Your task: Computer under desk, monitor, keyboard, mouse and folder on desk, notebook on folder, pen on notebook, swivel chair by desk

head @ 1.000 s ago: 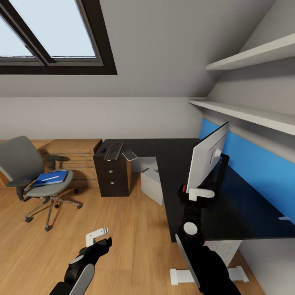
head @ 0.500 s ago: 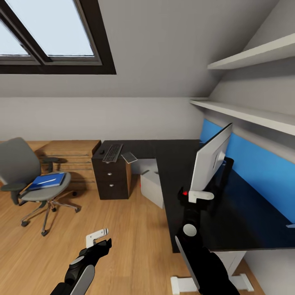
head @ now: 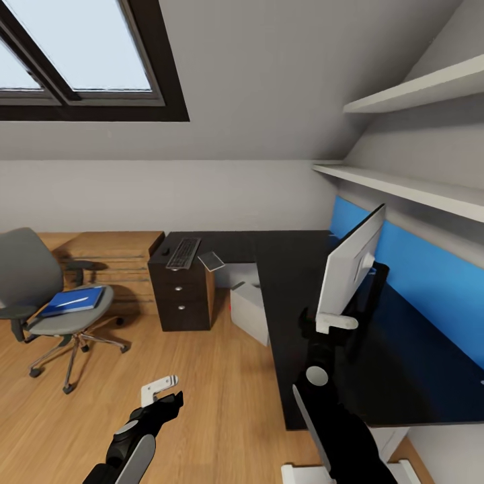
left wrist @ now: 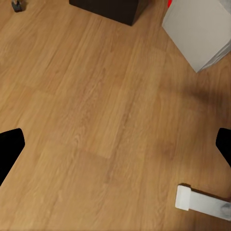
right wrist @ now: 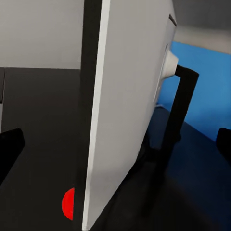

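Right pincer (head: 331, 324) spread wide at monitor (head: 351, 266) edge, not gripping; left pincer (head: 160, 388) open, idle. Square monitor gently on bench (head: 296, 282), avoid tipping.

Glossy black arms with grey panels and round silver joint caps, each ending in a black pincer (head: 160, 388).

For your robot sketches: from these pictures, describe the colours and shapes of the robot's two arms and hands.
Both arms are glossy black with silver-grey panels along the forearm. The right arm carries a round silver-white cap at its wrist joint. The left hand and the right hand have black fingers; in the wrist views their tips show as black shapes.
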Tool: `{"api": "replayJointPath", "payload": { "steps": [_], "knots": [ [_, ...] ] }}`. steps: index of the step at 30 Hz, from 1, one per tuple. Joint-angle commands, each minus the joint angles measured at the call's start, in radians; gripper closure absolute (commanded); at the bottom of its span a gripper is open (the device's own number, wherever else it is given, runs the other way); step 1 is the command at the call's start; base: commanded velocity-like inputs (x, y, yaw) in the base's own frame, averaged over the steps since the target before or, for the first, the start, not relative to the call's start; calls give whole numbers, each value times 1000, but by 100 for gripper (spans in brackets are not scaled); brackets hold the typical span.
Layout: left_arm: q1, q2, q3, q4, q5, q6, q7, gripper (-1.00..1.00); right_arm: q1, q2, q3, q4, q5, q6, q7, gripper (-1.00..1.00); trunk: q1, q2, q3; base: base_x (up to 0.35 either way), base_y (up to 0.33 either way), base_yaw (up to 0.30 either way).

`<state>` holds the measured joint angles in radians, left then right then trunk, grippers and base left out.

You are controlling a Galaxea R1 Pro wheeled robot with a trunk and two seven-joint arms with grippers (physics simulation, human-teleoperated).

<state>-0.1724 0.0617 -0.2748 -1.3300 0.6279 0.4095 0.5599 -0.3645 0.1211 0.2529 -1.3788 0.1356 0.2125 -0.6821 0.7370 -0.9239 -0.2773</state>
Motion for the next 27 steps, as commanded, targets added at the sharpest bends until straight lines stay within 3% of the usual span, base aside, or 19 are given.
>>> {"api": "replayJointPath", "payload": {
  "steps": [1, 27],
  "knots": [
    [-1, 1, -3, -1, 8, 1, 9, -100, -1, 0, 0, 0, 9, 10, -4, -100, 0, -1, -1, 99, 0, 0],
    [-1, 0, -4, -1, 10, 2, 9, -100, -1, 0, -23, 1, 9, 10, -4, -100, 0, -1, -1, 69, 0, 0]
  ]
}}
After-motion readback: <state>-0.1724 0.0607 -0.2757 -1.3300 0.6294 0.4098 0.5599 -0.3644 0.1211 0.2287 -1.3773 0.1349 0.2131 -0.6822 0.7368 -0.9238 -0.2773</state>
